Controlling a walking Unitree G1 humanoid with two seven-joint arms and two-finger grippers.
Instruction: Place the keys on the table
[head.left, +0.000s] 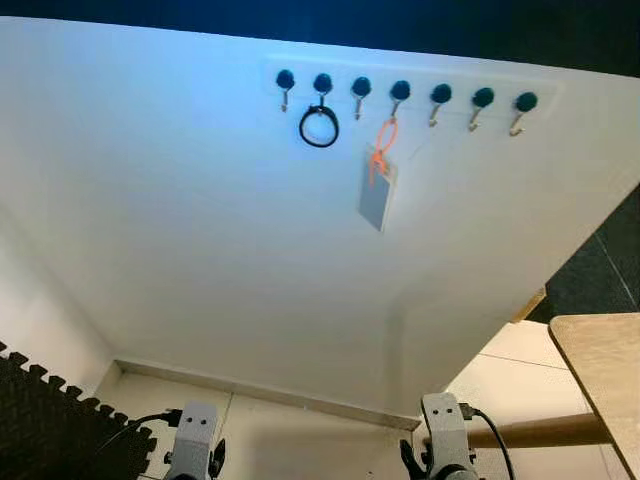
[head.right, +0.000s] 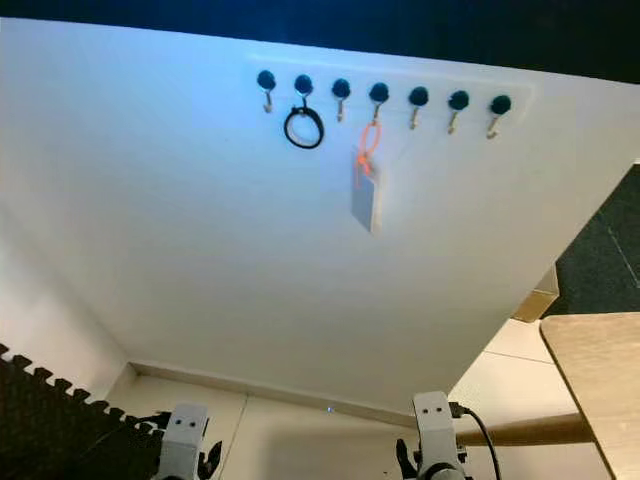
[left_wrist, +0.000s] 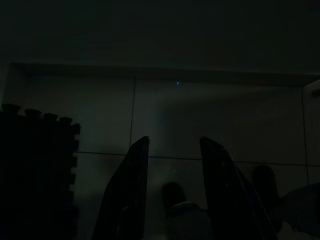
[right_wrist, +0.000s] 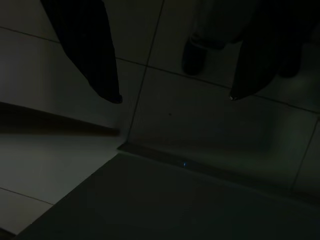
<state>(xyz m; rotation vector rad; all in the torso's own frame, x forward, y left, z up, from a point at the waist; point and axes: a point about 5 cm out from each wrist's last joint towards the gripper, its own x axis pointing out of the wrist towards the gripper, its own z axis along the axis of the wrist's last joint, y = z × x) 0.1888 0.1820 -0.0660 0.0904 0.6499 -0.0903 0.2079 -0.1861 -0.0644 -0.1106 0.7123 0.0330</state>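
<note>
White wall (head.left: 200, 250) ahead carries a row of hooks (head.left: 400, 92); the keys (head.left: 378, 185), an orange loop with a grey tag, hang from the fourth hook, beside a black ring (head.left: 319, 126). Wooden desk (head.left: 605, 375) stands to the right. Left gripper (left_wrist: 172, 150) and right gripper (right_wrist: 175, 97) hang low over the tiled floor (right_wrist: 200, 125), fingers apart, empty.

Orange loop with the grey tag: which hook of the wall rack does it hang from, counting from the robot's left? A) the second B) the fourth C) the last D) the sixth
B: in the left eye view the orange loop with its grey tag hangs from the fourth of seven hooks on the hook rack; the second hook carries the black ring.
</note>
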